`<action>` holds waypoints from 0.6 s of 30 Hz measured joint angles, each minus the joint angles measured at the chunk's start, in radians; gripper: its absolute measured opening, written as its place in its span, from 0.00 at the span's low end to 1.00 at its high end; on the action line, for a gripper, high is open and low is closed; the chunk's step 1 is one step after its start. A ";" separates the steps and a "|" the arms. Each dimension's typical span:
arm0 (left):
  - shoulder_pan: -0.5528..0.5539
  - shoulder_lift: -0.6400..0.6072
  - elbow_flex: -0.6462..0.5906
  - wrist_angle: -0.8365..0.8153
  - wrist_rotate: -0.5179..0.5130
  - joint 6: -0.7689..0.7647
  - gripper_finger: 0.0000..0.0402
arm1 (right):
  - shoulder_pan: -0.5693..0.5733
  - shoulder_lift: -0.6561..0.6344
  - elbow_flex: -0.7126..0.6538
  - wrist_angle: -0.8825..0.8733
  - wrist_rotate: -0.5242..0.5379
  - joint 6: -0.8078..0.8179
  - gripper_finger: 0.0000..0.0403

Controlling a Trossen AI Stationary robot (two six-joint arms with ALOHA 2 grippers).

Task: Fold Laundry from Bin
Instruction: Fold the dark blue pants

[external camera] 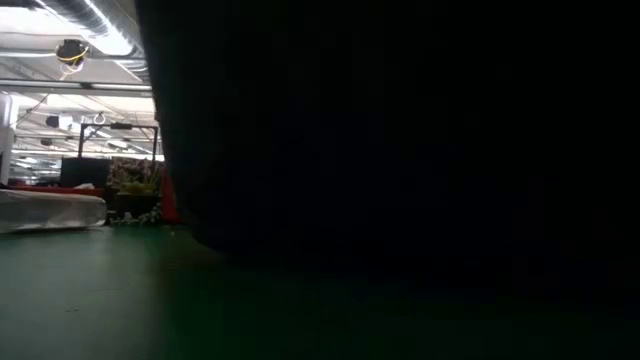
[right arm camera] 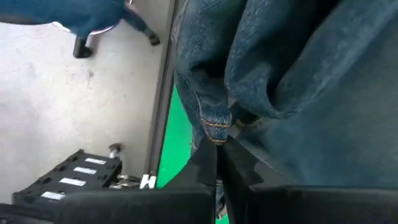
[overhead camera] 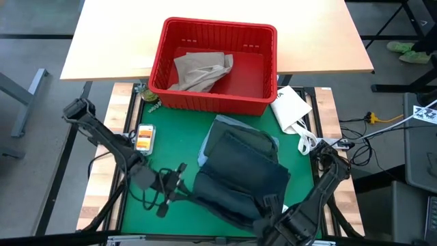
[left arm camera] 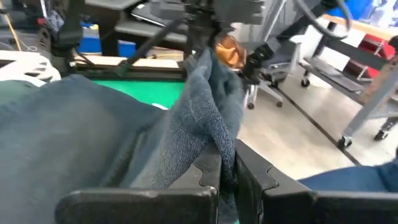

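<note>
Nearest, at 6 o'clock on the green mat (overhead camera: 136,205), both grippers pinch the near hem of the jeans (overhead camera: 242,174). The left gripper (left arm camera: 225,177) is closed tight on a bunched fold of denim at the 7 o'clock corner of the garment. The right gripper (right arm camera: 219,163) is likewise clamped on a stitched hem at the 5 o'clock corner, with denim draping over its fingers. In the low view the dark cloth hangs right before the camera and blocks nearly all of the tabletop behind it.

The jeans lie folded in a dark slab at the mat's centre, running from 6 o'clock up toward 12. A light blue garment (overhead camera: 208,147) peeks out beneath them along the 10 o'clock edge.

At 9 o'clock a small device (overhead camera: 144,137) with an orange screen rests on the mat, just beside the left arm. At 2 o'clock a white packet (overhead camera: 290,108) lies tilted, touching the bin's corner, with white straps trailing toward 3 o'clock.

Farthest, at 12 o'clock, the red bin (overhead camera: 213,98) sits partly on the pale tabletop (overhead camera: 109,41). Inside it, tan trousers (overhead camera: 201,70) lie crumpled toward its 9 o'clock side; the rest of its floor is bare.
</note>
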 joint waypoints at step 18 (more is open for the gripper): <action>0.406 -0.015 0.002 -0.069 0.309 0.080 0.04 | -0.030 -0.222 -0.288 0.006 0.109 -0.004 0.01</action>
